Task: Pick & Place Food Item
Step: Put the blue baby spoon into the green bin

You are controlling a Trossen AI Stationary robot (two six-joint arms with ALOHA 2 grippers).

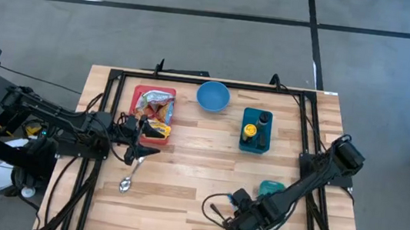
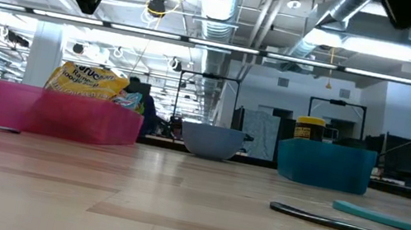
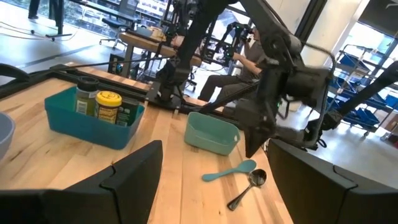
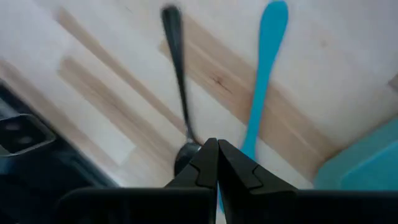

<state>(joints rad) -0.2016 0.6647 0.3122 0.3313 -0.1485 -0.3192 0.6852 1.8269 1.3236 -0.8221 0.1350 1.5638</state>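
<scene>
Several snack packets [image 1: 155, 108] lie in a pink bin [image 1: 139, 92] at the far left; in the low view a yellow bag [image 2: 90, 82] sticks up out of the bin [image 2: 63, 115]. My left gripper [image 1: 136, 149] hangs open and level just near of the bin, nothing between its fingers [image 3: 140, 165]. My right gripper [image 4: 217, 152] is shut and points down at the near right, hovering over a dark spoon [image 4: 180, 74] and a teal spoon [image 4: 262, 62] that lie flat on the table beside a teal cup [image 3: 211, 133].
A blue bowl [image 1: 212, 96] stands at the far middle. A teal bin [image 1: 256, 130] with jars sits right of it. A silver spoon [image 1: 128, 180] lies near the left arm. A black frame [image 1: 307, 134] runs along the table's edges.
</scene>
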